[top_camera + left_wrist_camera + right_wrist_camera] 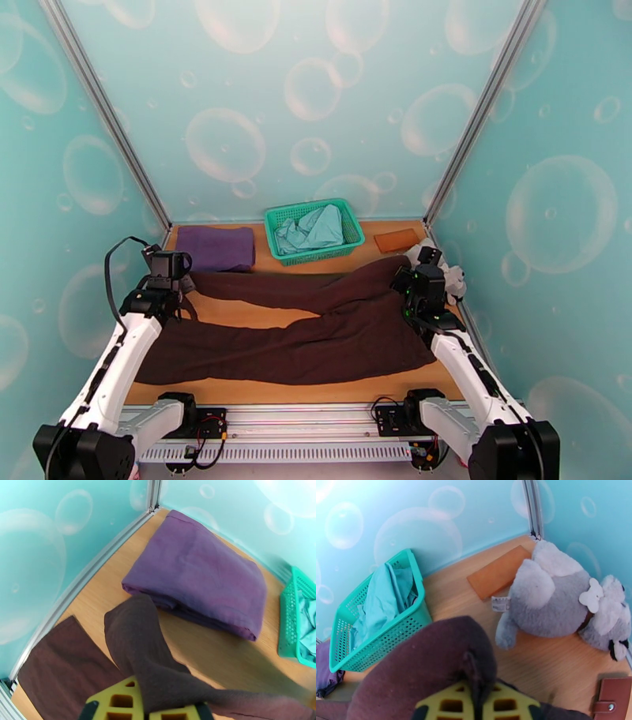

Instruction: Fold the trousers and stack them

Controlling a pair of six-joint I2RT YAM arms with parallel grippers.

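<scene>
Two end effectors are each pressed together on the trousers. In the top view the left end effector sits at the left centre of the frame. The right end effector sits at the right centre.

In the left wrist view, the left end effector pinches a raised fold of the brown fabric between its yellow fingers. In the right wrist view, the right end effector pinches a bunched hump of the same fabric.

The trousers lie spread across the lower middle of the top view on the worktop. The two legs run towards the left of the frame, with a strip of bare wood between them.

Above the trousers, at the left, lies a folded purple cloth. The lifted leg end is near its lower edge. At upper centre stands a green mesh basket holding a pale teal garment. To its right lies a flat orange-brown pad. A grey plush toy lies against the right wall. A brown leather item shows in the lower right corner of the right wrist view.
</scene>
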